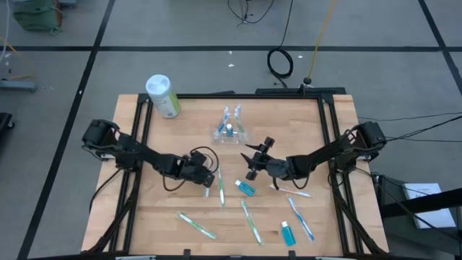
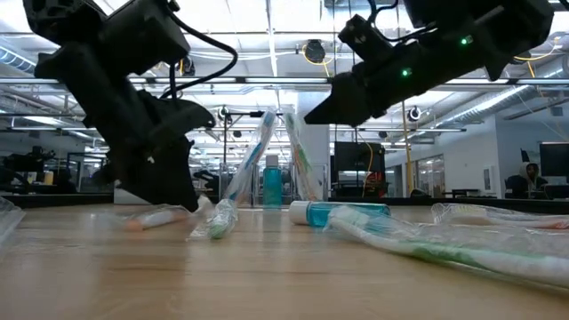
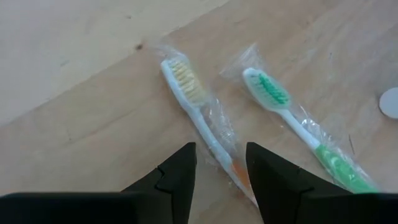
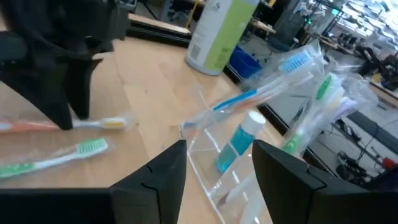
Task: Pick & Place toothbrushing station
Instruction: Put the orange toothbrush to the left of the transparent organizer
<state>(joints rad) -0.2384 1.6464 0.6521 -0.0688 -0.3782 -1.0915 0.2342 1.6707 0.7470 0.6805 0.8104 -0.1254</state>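
The clear toothbrushing station (image 1: 229, 137) stands on the wood at the table's far middle, with wrapped toothbrushes and a blue tube upright in it; it also shows in the right wrist view (image 4: 211, 186). My right gripper (image 1: 257, 148) is open and raised, just right of and nearer than the station, pointing at it. My left gripper (image 3: 221, 155) is open and low at the table, its fingers on either side of the handle of a wrapped orange-and-white toothbrush (image 3: 199, 118). A wrapped green toothbrush (image 3: 292, 124) lies beside it. My left gripper comes down from above with its fingers astride the orange end of the toothbrush's handle (image 3: 239, 174), lying across it. The toothbrush lies flat on the table. Whether a finger touches the handle or its wrapper, I cannot tell.
A pale-green cylinder with a white lid (image 1: 163, 95) stands at the far left. Several wrapped toothbrushes (image 1: 251, 220) and two blue tubes (image 1: 245, 188) lie scattered over the near half of the table. Black frame rails run along the left and right edges.
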